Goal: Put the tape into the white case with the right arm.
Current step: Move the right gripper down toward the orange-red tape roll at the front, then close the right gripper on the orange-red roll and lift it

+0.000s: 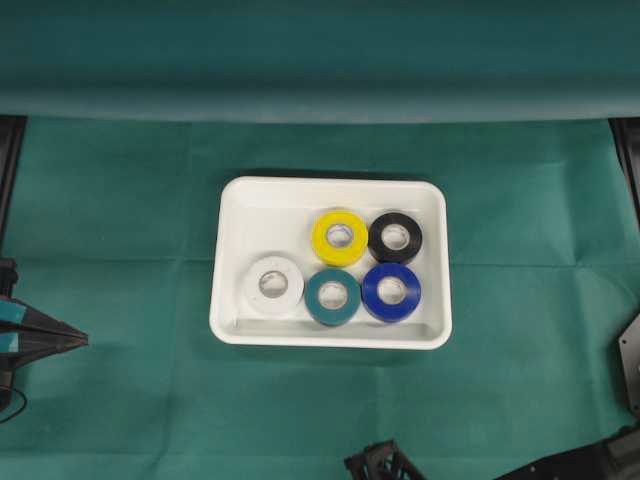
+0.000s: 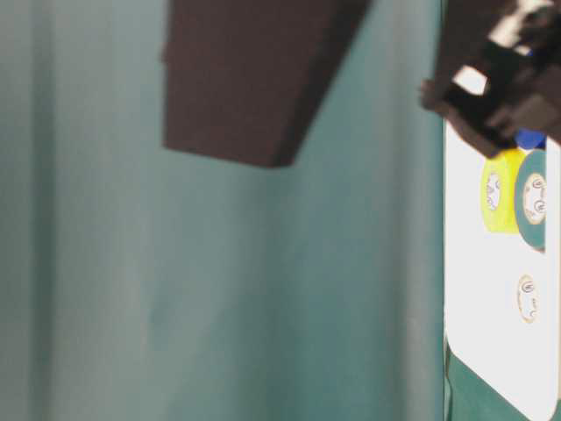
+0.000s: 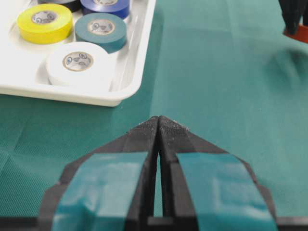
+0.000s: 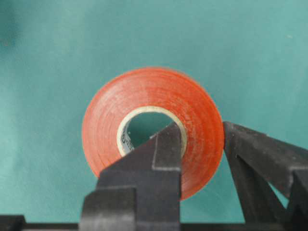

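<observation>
In the right wrist view a red-orange tape roll is pinched by its wall in my right gripper. One finger is inside the roll's hole and the other is outside its rim, over green cloth. The left wrist view shows the same tape at top right, far from the white case. In the overhead view only part of the right gripper shows at the bottom edge, and the tape is hidden there. The white case sits mid-table. My left gripper rests shut and empty at the left edge.
Inside the case lie several rolls: yellow, black, white, teal and blue. The case's upper left part is bare. Green cloth covers the table. A blurred dark shape fills the top of the table-level view.
</observation>
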Motion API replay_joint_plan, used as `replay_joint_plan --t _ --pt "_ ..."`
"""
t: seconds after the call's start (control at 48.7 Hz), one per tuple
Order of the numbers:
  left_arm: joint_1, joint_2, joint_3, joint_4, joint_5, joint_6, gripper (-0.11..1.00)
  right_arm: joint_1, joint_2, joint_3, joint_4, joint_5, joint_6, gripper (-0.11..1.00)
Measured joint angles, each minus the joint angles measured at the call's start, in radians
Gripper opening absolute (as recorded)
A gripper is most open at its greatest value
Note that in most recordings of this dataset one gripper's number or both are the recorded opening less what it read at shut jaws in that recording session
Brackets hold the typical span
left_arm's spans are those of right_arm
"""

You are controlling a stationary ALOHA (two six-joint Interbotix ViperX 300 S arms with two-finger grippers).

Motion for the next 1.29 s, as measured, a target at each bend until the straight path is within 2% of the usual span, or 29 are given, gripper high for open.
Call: replay_joint_plan --t 0.39,0.78,0.944,1.129,1.293 --pt "0.0 0.0 0.0 0.002 0.0 0.0 0.0 0.002 -0.002 -0.021 0.002 0.017 0.0 0.02" --pt "0.0 0.0 0.0 0.0 0.0 0.0 0.0 0.002 0.071 -0.135 -0.012 -0.035 -0.005 0.02" --pt "0.0 0.0 0.002 0.0 0.0 0.002 0.0 -0.002 0.081 -0.152 -0.017 -0.037 -0.005 0.02" --pt "0.0 0.0 0.002 0.0 0.0 0.002 0.0 -0.043 0.081 -0.153 -0.017 -0.021 -0.008 0.02" --pt "0.0 0.0 0.002 0.002 0.0 0.0 0.0 -0.127 0.078 -0.153 -0.031 0.008 -0.057 0.02"
